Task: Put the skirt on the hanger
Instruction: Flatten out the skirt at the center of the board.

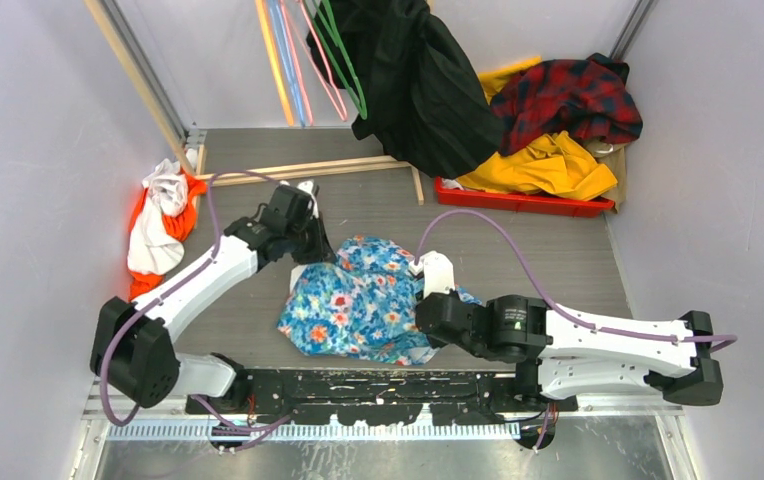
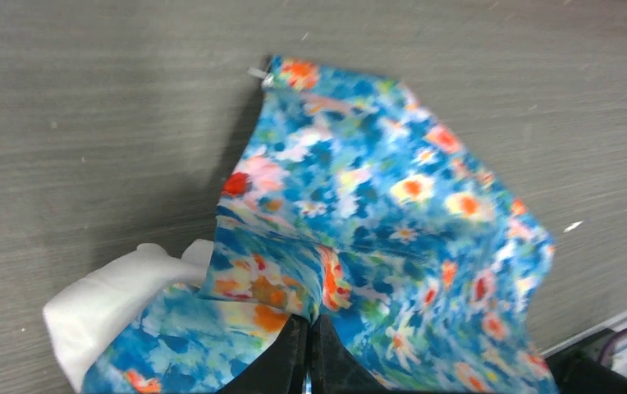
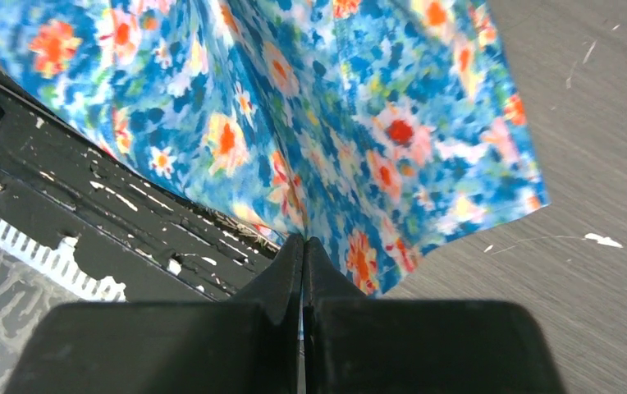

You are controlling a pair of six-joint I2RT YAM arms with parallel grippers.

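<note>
The skirt [image 1: 358, 300], blue with red, orange and white flowers, lies crumpled on the grey table between the two arms. At its left edge my left gripper [image 1: 310, 252] is shut on a raised fold of the skirt [image 2: 376, 205], the black fingertips [image 2: 298, 345] pressed together on the fabric. My right gripper [image 1: 428, 300] is shut on the right side of the skirt [image 3: 335, 123], which fans out from its jaws. Several coloured hangers [image 1: 303, 60] hang at the back wall, far from both grippers.
A big black coat [image 1: 418, 80] hangs beside a green hanger at the back. Plaid and yellow clothes [image 1: 558, 130] pile on a red tray [image 1: 523, 202]. Wooden sticks [image 1: 308, 170] lie behind the skirt. Orange and white clothes [image 1: 158, 220] lie left. White cloth [image 2: 105, 304] pokes out beside the skirt.
</note>
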